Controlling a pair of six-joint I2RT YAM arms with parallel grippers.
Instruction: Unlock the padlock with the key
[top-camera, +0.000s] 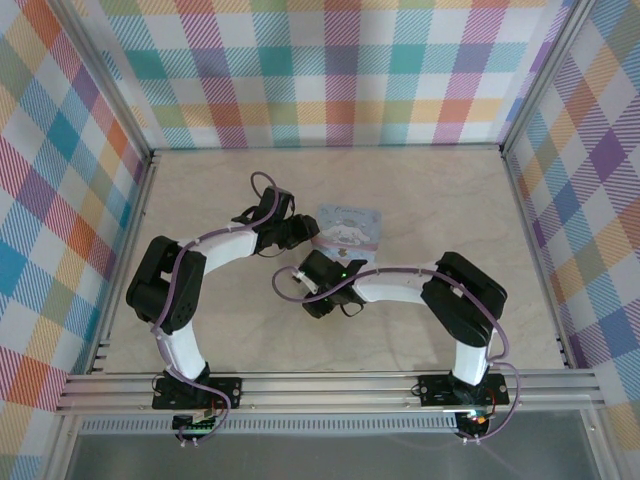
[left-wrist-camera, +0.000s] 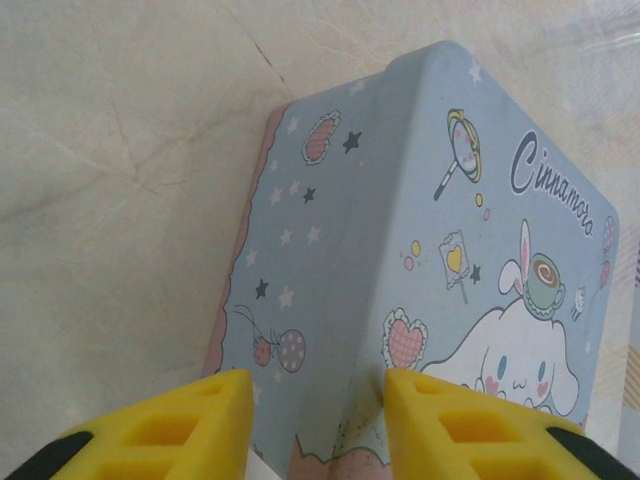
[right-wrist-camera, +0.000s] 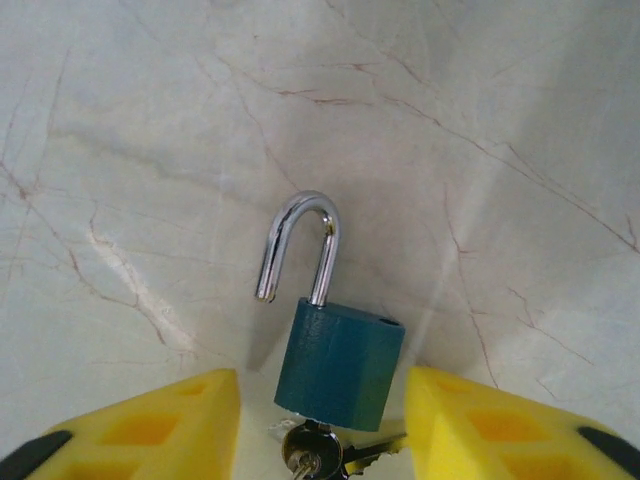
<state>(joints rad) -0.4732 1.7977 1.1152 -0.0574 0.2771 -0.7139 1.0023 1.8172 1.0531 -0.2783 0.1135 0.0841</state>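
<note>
Flanking blue padlock (right-wrist-camera: 340, 365), chrome shackle (right-wrist-camera: 300, 240) open, key (right-wrist-camera: 310, 458) inserted: right jaws apart, empty | left jaws apart over tin (left-wrist-camera: 400, 250)

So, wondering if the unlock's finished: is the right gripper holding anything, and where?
Nothing: the right gripper is open, the padlock lying untouched between its fingers.

The left end effector (top-camera: 306, 234) sits beside the pale-blue tin (top-camera: 352, 224), the right arm (top-camera: 400, 285) folded close by.
</note>
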